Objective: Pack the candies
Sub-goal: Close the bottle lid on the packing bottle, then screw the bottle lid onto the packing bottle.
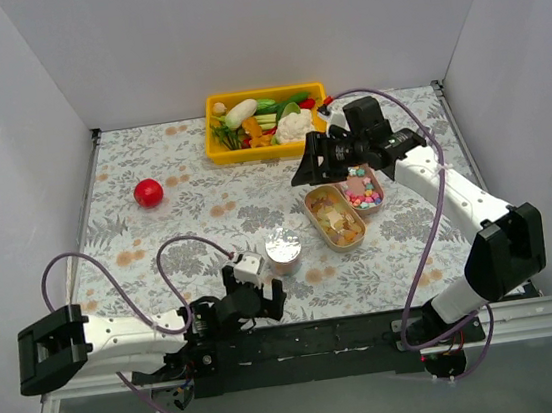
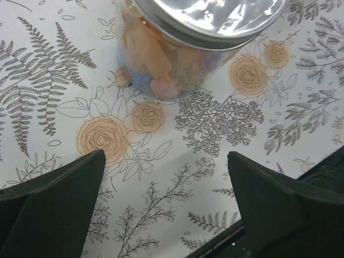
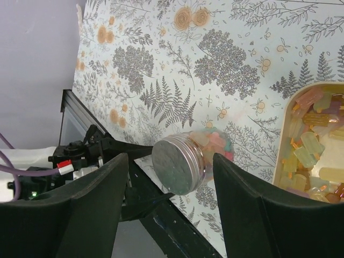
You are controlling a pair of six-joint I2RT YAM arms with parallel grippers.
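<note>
Floral cloth [image 1: 181,168], tiny, seemingly pastel candies [image 1: 362,192]

No readable text, labels, brands, numbers or signs anywhere in three views.

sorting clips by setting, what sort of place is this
Likely a robot test cell: white walls box in a cloth-covered table, with a left arm and right arm mounted at its near edge.

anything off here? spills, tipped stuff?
Nothing stands out. The jar is upright with its lid on, and the candies are all inside the oval trays or the jar, none loose on the cloth. The red ball lies alone, away from the yellow bin.
</note>
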